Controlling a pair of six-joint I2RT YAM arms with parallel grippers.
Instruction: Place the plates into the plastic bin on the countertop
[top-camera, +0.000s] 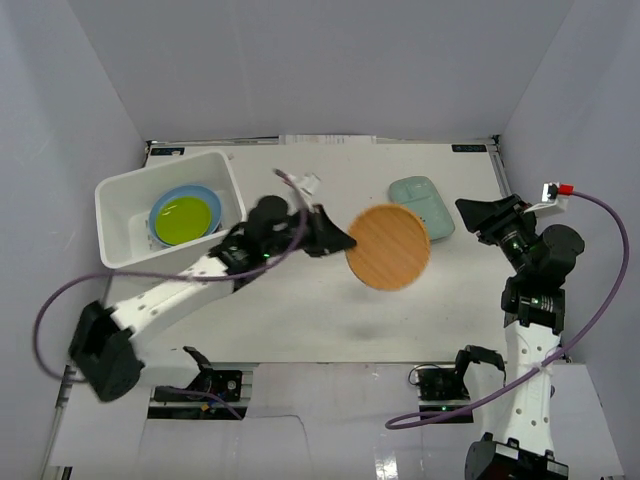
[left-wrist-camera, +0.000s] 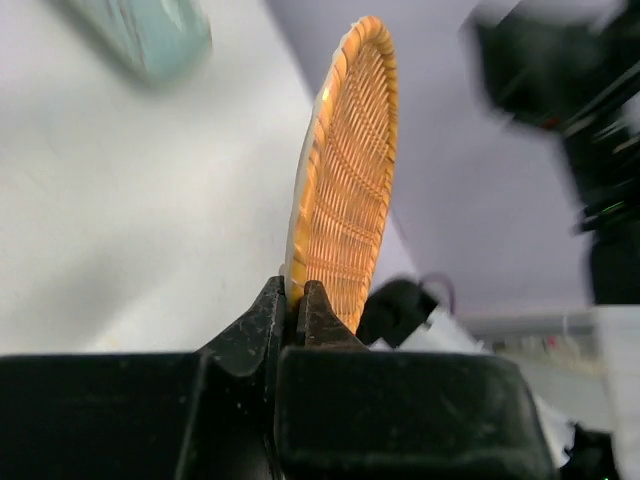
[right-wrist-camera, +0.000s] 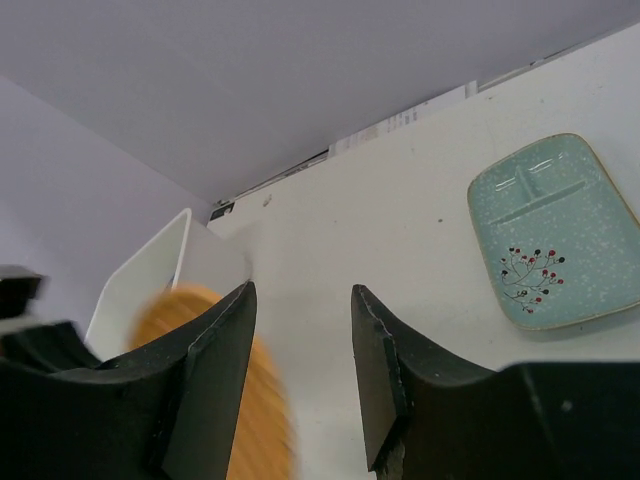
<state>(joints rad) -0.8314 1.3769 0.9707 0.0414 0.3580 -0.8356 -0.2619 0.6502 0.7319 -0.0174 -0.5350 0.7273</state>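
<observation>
Left tool (top-camera: 335, 240), clamped on the rim of the tan woven plate (top-camera: 388, 247) above the middle of the surface (top-camera: 300, 310), should swing it over the plastic bin (top-camera: 160, 168) at the far-left corner and release low onto the lime green plate (top-camera: 185, 218); right tool (right-wrist-camera: 300, 370) gapes empty.

Pale grey walls close the scene on three sides: a far wall (top-camera: 320, 60), a left wall (top-camera: 50, 150) and a right wall (top-camera: 590, 110), all plain and matte. Between them lies the white matte countertop (top-camera: 320, 310). Along its far edge, against the far wall, runs a paper strip (top-camera: 330, 140) with print too small to read. A small dark label (top-camera: 165, 152) sits near each far corner. White sheets (top-camera: 300, 440) cover the near edge. The light is soft and even, and the shadows are faint.
</observation>
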